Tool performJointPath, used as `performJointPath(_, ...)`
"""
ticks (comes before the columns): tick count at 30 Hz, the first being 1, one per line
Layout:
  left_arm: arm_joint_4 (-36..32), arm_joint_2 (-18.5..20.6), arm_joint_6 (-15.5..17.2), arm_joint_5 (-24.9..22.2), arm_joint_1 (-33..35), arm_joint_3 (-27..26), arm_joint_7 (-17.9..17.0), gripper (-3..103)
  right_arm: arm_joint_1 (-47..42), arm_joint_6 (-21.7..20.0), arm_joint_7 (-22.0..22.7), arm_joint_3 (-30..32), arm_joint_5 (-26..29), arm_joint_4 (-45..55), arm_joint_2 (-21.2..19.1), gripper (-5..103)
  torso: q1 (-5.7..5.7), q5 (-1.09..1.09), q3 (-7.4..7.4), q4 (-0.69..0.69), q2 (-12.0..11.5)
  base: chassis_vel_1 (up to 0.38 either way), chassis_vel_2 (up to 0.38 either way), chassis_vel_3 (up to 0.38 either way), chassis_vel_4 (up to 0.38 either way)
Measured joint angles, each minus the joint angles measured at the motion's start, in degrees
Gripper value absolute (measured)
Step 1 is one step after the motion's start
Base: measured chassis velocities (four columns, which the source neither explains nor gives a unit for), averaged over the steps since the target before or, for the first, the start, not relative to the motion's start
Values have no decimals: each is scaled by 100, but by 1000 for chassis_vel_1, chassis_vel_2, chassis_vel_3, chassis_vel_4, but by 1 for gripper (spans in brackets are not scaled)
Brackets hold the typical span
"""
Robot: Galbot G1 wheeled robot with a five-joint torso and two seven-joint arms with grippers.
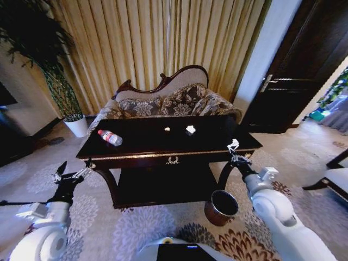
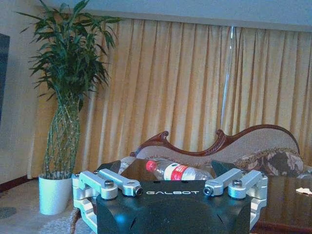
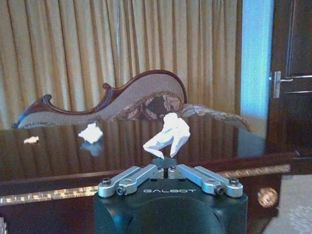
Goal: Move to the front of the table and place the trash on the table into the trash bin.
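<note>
The dark glossy table (image 1: 147, 142) stands ahead of me. On its left part lies the clear bottle (image 1: 110, 137) with a red cap, also seen past my left gripper (image 2: 172, 191). That gripper (image 1: 72, 174) hangs open, low and off the table's left front corner. My right gripper (image 1: 234, 148) hovers at the table's right front corner, shut on a crumpled white paper scrap (image 3: 168, 136). Two more white scraps (image 1: 190, 129) (image 1: 167, 129) rest on the tabletop's middle, both visible across the table (image 3: 122, 153) as scraps (image 3: 91, 132) (image 3: 31, 140). The reddish-brown trash bin (image 1: 221, 206) sits on the carpet below the right gripper.
A floral sofa (image 1: 168, 103) with a carved back stands right behind the table, curtains beyond it. A white plant pot (image 1: 76, 126) is at the back left, a dark door (image 1: 304, 70) at the back right, a chair (image 1: 337, 176) at the right edge. Patterned carpet surrounds the table.
</note>
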Motion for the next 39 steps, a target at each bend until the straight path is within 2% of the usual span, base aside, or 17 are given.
performJointPath(11,21,-9,-8,2,2,-21,8,100,35,6,-469,-66,-179,-1031,196,0,8,0,4,0,-5,10,-8,-11,7)
performJointPath(13,41,-39,-26,4,9,-23,7,100,75,-1,-637,-130,-345,-1698,338,0,6,1,3,-1,-4,0,0,0,0)
performJointPath(17,56,-77,-54,12,24,-28,4,100,221,51,-721,-193,-537,-2241,440,0,3,0,1,0,-3,0,0,0,0)
performJointPath(18,64,-98,-89,14,51,-35,5,100,353,146,-763,-253,-659,-2651,510,0,3,0,1,0,-2,0,0,0,0)
performJointPath(27,89,-115,-136,16,71,-70,59,100,1038,331,-818,-489,-960,-4181,652,0,4,-1,2,2,-3,0,0,0,0)
performJointPath(29,89,-129,-136,17,55,-59,59,100,1210,393,-828,-564,-1172,-4671,666,0,3,0,2,-1,-3,0,0,0,0)
performJointPath(35,125,-167,-136,22,57,-53,61,100,1377,560,-829,-595,-1472,-5319,833,0,4,0,2,0,-3,0,0,0,0)
performJointPath(39,140,-192,-136,27,75,-52,67,100,1384,590,-825,-585,-1480,-5464,886,0,3,0,2,0,-3,0,0,0,0)
